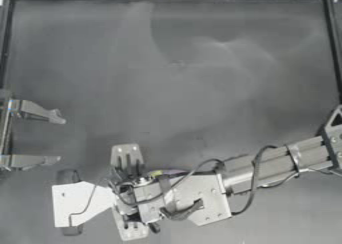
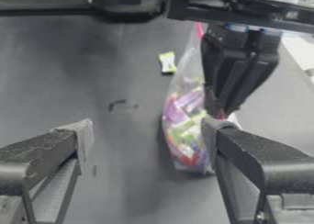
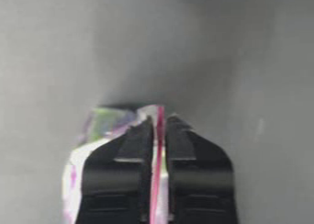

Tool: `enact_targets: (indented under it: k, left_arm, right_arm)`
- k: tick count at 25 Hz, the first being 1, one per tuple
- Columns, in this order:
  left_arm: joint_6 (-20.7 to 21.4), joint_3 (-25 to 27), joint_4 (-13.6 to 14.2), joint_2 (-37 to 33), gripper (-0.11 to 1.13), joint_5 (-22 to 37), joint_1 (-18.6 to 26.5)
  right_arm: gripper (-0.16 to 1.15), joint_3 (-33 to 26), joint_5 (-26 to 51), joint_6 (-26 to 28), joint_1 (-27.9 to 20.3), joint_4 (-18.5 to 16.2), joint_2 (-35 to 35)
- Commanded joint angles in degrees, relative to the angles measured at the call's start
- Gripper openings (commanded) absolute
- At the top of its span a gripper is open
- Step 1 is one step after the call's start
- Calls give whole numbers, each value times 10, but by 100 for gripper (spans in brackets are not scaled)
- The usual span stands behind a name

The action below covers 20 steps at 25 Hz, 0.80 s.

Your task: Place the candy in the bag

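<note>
R gripper (image 3: 158,147) is clenched on the bag (image 2: 184,126), jaws pinching the pink seal strip (image 3: 159,140) at its top edge; in the L wrist view the bag hangs from that gripper (image 2: 230,97), coloured contents bunched at the lower end, which looks to meet the desk (image 1: 174,63), tho contact can't be confirmed. From above, only the R arm crowds the desk's 6-7 o'clock zone: R arm reaches in from 4 o'clock across the middle, L arm comes from 8 o'clock, and the bag is mostly hidden under them. L gripper (image 2: 147,145) is released, jaws spread wide, w/ one finger (image 2: 245,159) just beside the bag's lower part, touching or not I can't tell. Candy (image 2: 167,62) lies on the desk apart from the bag, outside it, not far from the R gripper.
</note>
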Motion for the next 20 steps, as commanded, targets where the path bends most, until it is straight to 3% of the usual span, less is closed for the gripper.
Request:
enact_targets:
  k: [1, 3, 11, 20]
  left_arm:
    - [-1, -9, -1, 4, 100, -3, 0]
    - [-1, -9, -1, 4, 100, -3, 0]
    - [-2, -10, -1, 10, 100, -3, -1]
    - [-2, -33, -1, 63, 100, -6, -6]
  right_arm:
    - [6, -8, 1, -5, 2, -10, -32]
    - [1, -4, 2, -6, 2, -9, -32]
    - [4, 5, -3, -7, 2, 10, -40]
    - [4, 66, -54, 9, 4, 24, -94]
